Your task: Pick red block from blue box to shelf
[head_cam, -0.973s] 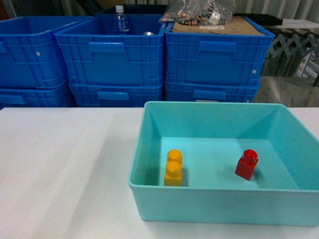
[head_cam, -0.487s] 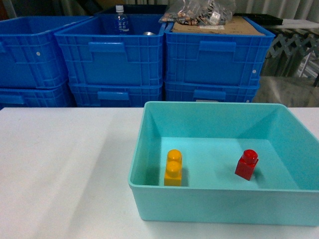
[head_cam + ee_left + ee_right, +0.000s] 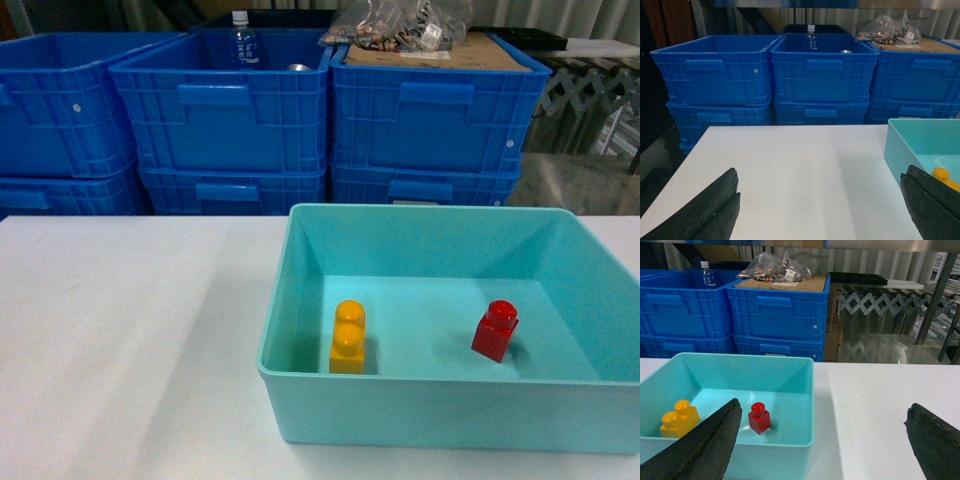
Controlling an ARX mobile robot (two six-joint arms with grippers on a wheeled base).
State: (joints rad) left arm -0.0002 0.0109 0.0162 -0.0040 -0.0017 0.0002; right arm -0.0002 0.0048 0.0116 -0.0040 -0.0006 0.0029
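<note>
The red block point(image 3: 495, 331) stands upright on the floor of the blue box point(image 3: 450, 412), right of centre; the right wrist view shows the red block point(image 3: 759, 418) just right of my right gripper's left fingertip. Neither gripper shows in the head view. My right gripper point(image 3: 822, 437) is open and empty in front of the blue box, pointing level towards its right wall and the table beside it. Left of the blue box point(image 3: 902, 145), my left gripper point(image 3: 822, 200) is open over bare tabletop. A steel upright point(image 3: 935, 295) at the far right looks like part of the shelf.
A yellow two-stud brick point(image 3: 348, 337) lies in the box's left half. Dark blue ribbed crates point(image 3: 235, 110) are stacked behind the white table point(image 3: 120, 330); one holds a bottle point(image 3: 241, 38), another bagged parts point(image 3: 400, 25) on cardboard. A folding roller conveyor point(image 3: 875, 302) stands back right.
</note>
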